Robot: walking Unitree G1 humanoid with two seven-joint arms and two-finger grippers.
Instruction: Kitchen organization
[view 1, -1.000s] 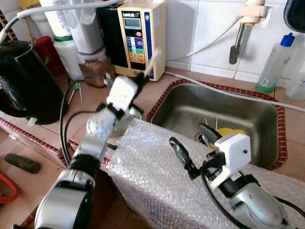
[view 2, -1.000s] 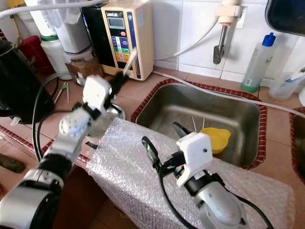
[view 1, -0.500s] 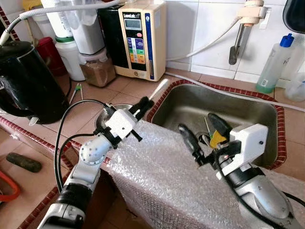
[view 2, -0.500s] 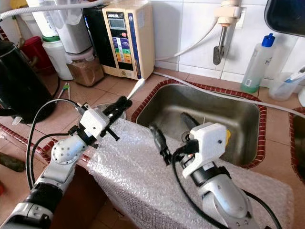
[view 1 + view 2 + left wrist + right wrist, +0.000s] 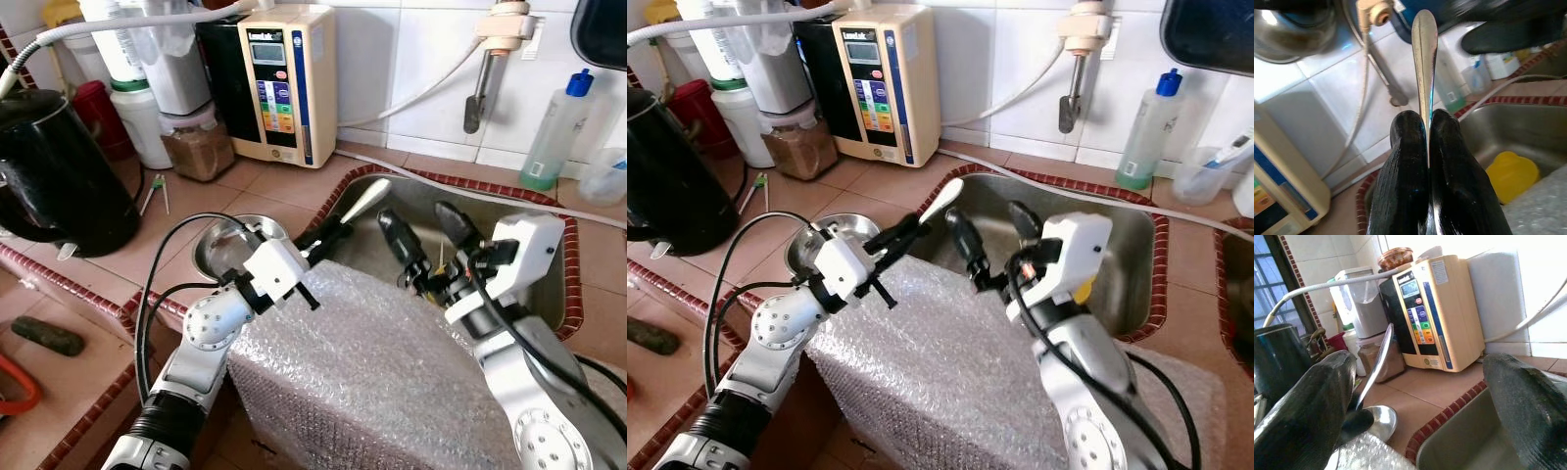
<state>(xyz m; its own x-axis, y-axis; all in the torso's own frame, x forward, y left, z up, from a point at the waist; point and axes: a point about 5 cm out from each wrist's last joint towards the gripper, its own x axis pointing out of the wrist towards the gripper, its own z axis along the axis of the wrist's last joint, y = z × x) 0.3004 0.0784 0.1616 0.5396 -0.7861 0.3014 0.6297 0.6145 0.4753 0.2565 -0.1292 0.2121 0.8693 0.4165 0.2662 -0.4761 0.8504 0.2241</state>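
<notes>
My left gripper [image 5: 331, 233] is shut on a silver utensil handle [image 5: 364, 200] that sticks up and out past its fingertips, over the near left rim of the steel sink [image 5: 1132, 257]. The left wrist view shows the handle [image 5: 1424, 73] pinched between the two black fingers. My right gripper [image 5: 429, 233] hangs open just to the right of the handle, above the sink, with nothing between its fingers. A sheet of bubble wrap [image 5: 362, 377] drapes over the counter edge under both arms. A yellow item [image 5: 1511, 174] lies in the sink.
A small steel bowl [image 5: 220, 250] sits on the tiled counter left of the sink. A black kettle [image 5: 54, 166], jars and a beige water machine [image 5: 284, 83] stand at the back left. A tap [image 5: 475, 88] and a soap bottle [image 5: 549, 132] are behind the sink.
My left gripper has swung down and right with the utensil, from above the bowl to the sink's left rim. My right gripper has risen and moved forward over the sink, closer to the handle.
</notes>
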